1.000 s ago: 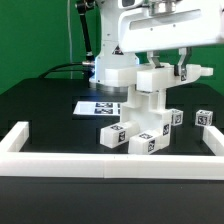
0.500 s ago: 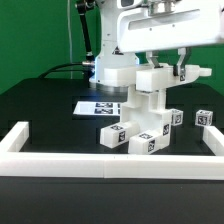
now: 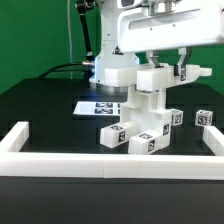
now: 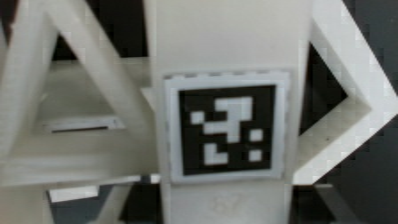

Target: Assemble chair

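The chair (image 3: 142,118) stands partly joined in the middle of the table, a stack of white tagged blocks with its top part (image 3: 152,78) right under my hand. My gripper (image 3: 165,64) is straight above this top part, with its dark fingers (image 3: 183,68) down on either side of it. They press on it. In the wrist view a white bar with a black-and-white tag (image 4: 222,125) fills the middle, with slanted white chair pieces (image 4: 63,110) on both sides. The fingertips show at the bottom edge there.
The marker board (image 3: 97,105) lies flat behind the chair, toward the exterior view's left. Two small tagged white parts (image 3: 205,117) (image 3: 176,117) lie at the right. A long white border rail (image 3: 110,163) runs along the front, with side rails (image 3: 15,135) at both ends.
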`<state>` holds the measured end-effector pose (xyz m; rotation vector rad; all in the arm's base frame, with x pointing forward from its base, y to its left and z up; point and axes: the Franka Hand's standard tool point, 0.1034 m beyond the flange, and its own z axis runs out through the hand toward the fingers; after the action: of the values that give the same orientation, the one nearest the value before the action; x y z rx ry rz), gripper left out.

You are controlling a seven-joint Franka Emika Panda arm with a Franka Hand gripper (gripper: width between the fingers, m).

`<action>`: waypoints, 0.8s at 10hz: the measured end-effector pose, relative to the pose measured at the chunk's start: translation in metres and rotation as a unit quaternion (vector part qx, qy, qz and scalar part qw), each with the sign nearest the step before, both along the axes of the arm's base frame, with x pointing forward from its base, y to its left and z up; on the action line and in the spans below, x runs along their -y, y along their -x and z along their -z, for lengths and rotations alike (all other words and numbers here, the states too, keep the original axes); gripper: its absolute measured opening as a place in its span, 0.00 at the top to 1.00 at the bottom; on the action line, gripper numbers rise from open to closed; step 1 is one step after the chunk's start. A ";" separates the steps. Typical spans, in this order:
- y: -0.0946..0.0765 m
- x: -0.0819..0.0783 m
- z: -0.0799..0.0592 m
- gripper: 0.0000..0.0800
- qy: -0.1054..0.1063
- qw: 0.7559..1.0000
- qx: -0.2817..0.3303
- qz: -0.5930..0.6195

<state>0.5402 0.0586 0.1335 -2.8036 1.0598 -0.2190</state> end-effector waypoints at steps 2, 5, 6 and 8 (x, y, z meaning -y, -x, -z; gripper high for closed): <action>0.001 0.000 0.000 0.63 0.001 1.000 0.000 -0.002; 0.001 0.002 0.000 0.63 0.002 1.000 -0.001 -0.013; 0.000 0.000 -0.001 0.63 0.001 1.000 -0.001 -0.012; 0.000 -0.001 -0.001 0.63 0.001 1.000 -0.001 -0.013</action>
<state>0.5401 0.0599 0.1342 -2.8187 1.0231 -0.2155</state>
